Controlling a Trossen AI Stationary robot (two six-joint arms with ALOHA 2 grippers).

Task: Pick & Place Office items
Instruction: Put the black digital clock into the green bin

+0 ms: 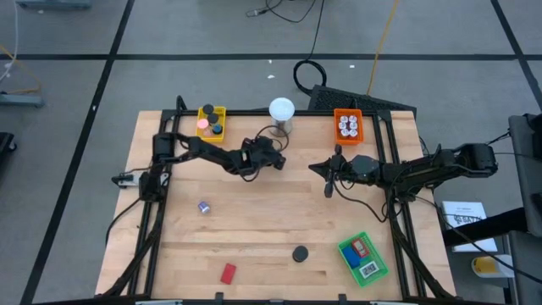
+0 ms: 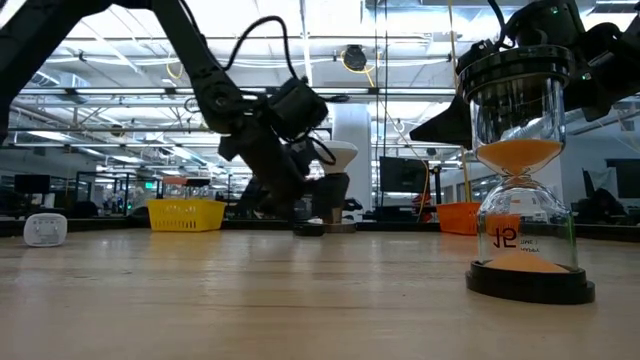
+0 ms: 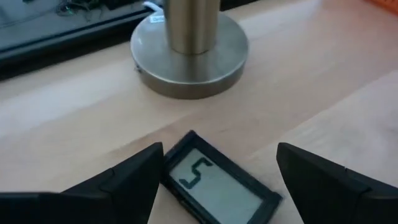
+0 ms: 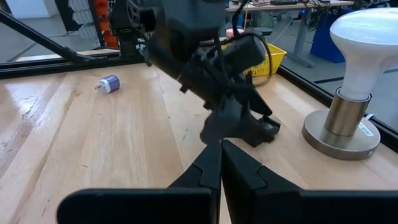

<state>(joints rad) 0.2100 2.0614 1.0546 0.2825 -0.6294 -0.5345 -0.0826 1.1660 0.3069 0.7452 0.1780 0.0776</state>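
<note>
A small flat black-framed device [image 3: 217,186] with a grey screen showing a "5" lies on the wooden table, just in front of the round metal base [image 3: 189,56] of the white ball lamp [image 1: 281,110]. My left gripper [image 3: 217,155] is open and slants down over it from the table's left, one finger on each side; it also shows at mid-table [image 1: 275,161]. My right gripper [image 4: 221,152] is shut and empty, hovering right of centre [image 1: 329,180] and pointing at the left gripper. A small purple item [image 1: 204,207] and a red block [image 1: 228,273] lie loose. My left gripper stands open astride the black-framed device, which lies flat on the table. One finger [image 3: 134,177] sits right against the device's side edge [image 3: 166,177], and I cannot tell whether it touches. The other finger [image 3: 323,180] stands clear of it.
A yellow tray [image 1: 212,121] with round pieces and an orange tray [image 1: 348,125] stand at the far edge, a green tray [image 1: 362,257] at the near right. An hourglass with orange sand [image 2: 525,170] stands near the front edge, its black top showing from above [image 1: 300,253].
</note>
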